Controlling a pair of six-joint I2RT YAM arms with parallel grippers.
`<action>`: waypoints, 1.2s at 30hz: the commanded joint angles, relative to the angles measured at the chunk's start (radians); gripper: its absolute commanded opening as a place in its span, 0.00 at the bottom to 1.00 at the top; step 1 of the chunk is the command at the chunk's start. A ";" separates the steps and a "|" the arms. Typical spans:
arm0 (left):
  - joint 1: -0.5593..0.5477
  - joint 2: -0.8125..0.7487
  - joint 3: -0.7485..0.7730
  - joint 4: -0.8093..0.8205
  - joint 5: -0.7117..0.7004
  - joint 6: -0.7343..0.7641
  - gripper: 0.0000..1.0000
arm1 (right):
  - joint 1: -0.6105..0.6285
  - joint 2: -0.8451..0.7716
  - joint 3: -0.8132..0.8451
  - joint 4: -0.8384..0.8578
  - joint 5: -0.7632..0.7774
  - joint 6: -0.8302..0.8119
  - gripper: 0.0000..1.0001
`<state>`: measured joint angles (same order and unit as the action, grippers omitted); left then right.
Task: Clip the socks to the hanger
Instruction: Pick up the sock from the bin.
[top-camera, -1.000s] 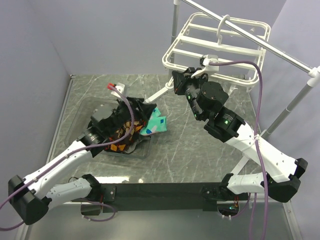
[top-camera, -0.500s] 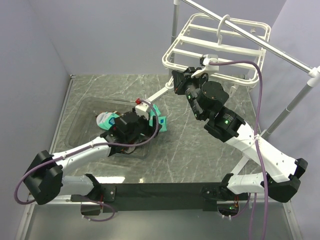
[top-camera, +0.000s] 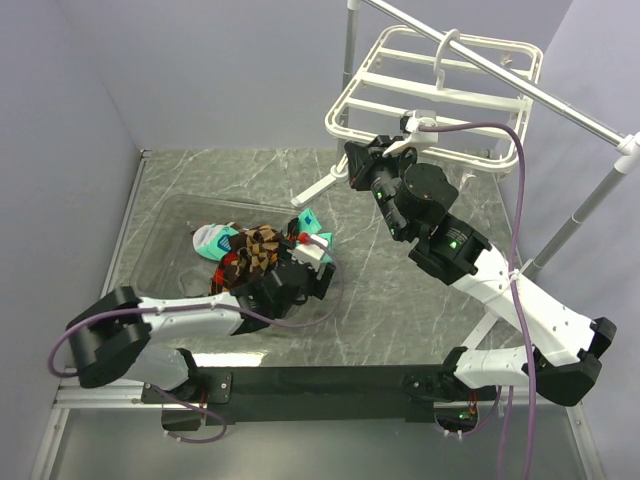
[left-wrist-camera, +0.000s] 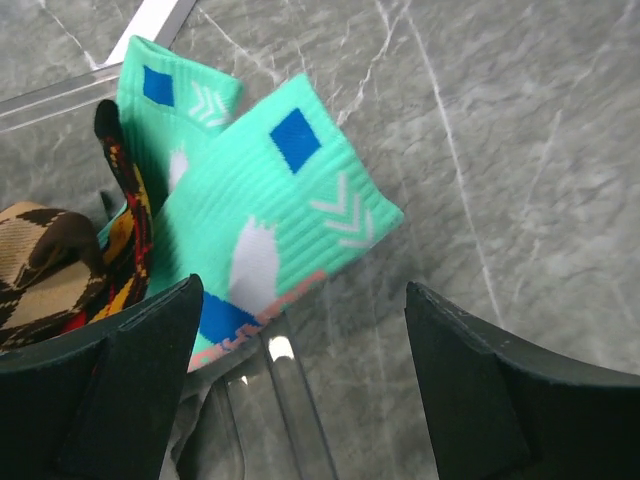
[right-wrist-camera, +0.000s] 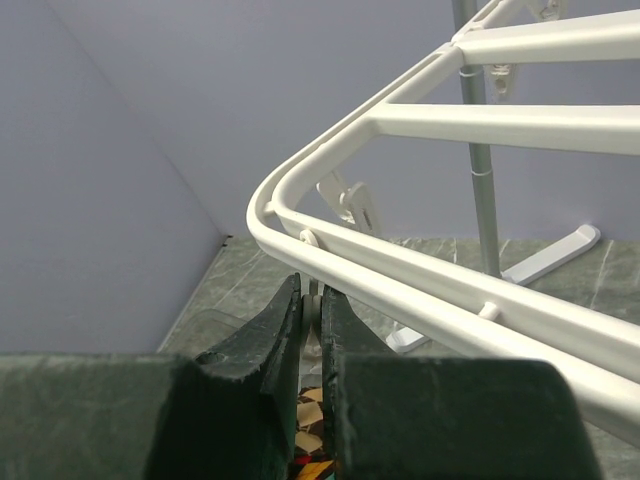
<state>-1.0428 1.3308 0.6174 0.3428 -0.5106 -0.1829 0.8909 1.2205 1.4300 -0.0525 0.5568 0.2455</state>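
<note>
Mint-green socks (left-wrist-camera: 270, 200) with blue and white marks lie over the corner of a clear tray (left-wrist-camera: 295, 400). Beside them lie argyle socks (left-wrist-camera: 50, 260). In the top view the mint socks (top-camera: 312, 222) and argyle socks (top-camera: 250, 250) are in the tray (top-camera: 165, 225). My left gripper (left-wrist-camera: 305, 292) is open just short of the mint sock's edge, holding nothing. It sits low at the tray's right end (top-camera: 305, 262). The white hanger (top-camera: 430, 90) hangs from the pole. My right gripper (right-wrist-camera: 311, 292) is shut on a small clip (right-wrist-camera: 313, 310) under the hanger's rim (right-wrist-camera: 420, 265).
A silver pole stand (top-camera: 560, 105) carries the hanger, and its upright (right-wrist-camera: 482, 200) and white foot (right-wrist-camera: 555, 255) stand behind the rim. Grey walls close in the left and back. The marble tabletop (top-camera: 400, 290) lies between the arms.
My left arm came down towards the mint sock and its jaws opened wider, uncovering the argyle socks. The right arm has not moved.
</note>
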 joint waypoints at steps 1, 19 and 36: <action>-0.043 0.076 0.056 0.088 -0.123 0.082 0.87 | -0.001 -0.024 -0.013 0.003 -0.018 0.000 0.00; -0.034 0.095 0.075 0.274 -0.077 0.079 0.01 | -0.009 -0.035 -0.017 0.005 -0.021 -0.006 0.00; 0.049 -0.285 0.080 0.237 0.264 -0.064 0.01 | -0.013 -0.044 -0.042 0.046 -0.077 0.020 0.00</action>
<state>-0.9936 1.0451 0.6182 0.5629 -0.3283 -0.2111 0.8768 1.2049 1.4113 -0.0387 0.5117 0.2535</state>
